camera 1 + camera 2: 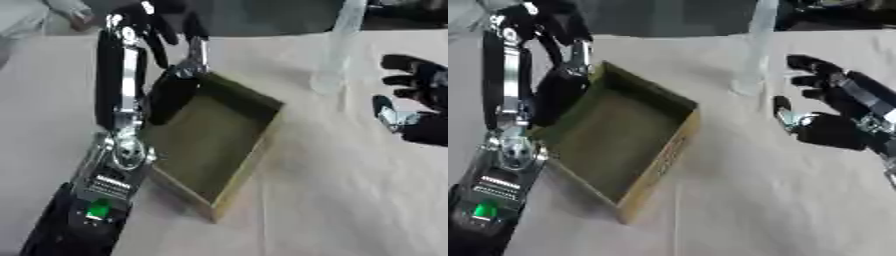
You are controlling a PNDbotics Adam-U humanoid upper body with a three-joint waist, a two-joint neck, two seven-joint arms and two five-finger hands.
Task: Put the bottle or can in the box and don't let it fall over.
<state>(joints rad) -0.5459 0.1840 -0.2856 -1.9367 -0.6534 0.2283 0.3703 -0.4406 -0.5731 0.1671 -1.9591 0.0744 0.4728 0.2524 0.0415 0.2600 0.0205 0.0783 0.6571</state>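
1. Right hand (830, 127): fingers spread, empty, just beside the bottle.
2. Bottle (754, 50) (clear plastic): upright on table (780, 200), outside the box.
3. Left hand (171, 92): by box (662, 150) left wall; finger state can't tell.

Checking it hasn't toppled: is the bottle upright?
Upright: the bottle stands on the table beyond the box, apart from the right hand.

No text, label or number on the box (636, 150) or elsewhere is readable.
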